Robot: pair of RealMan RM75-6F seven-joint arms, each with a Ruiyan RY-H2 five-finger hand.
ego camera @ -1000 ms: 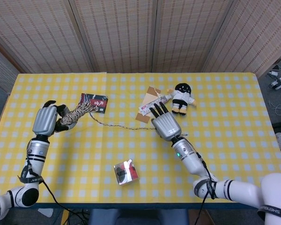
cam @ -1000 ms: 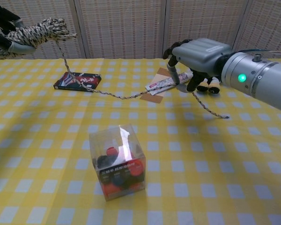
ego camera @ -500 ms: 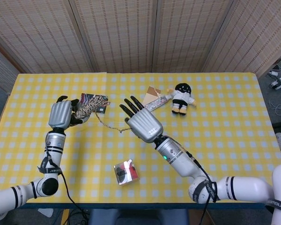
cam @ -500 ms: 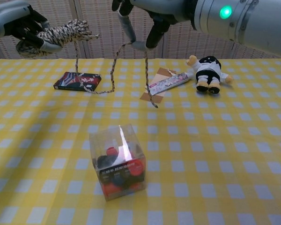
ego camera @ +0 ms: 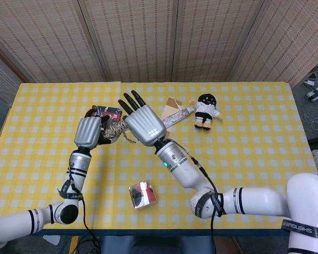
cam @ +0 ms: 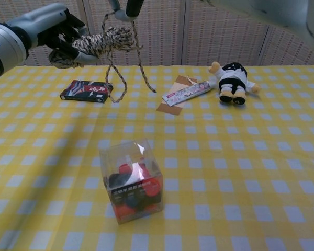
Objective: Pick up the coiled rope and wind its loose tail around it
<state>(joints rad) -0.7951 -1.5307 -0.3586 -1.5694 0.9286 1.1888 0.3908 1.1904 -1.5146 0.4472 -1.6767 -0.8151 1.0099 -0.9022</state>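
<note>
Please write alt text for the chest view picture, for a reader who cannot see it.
The left hand holds a coiled rope above a yellow checked table, and the rope's loose tail hangs from the right hand's fingers at the top edge. A clear box stands nearest; a plush doll lies farther back.

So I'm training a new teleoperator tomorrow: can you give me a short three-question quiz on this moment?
1. True or false: the coiled rope lies on the table.
2. Which hand grips the coil? A) left hand B) right hand
3. Fill in: the rope's loose tail hangs in front of the ____ packet.

Key: 1 false, it is held up; 2 A; 3 dark.
</note>
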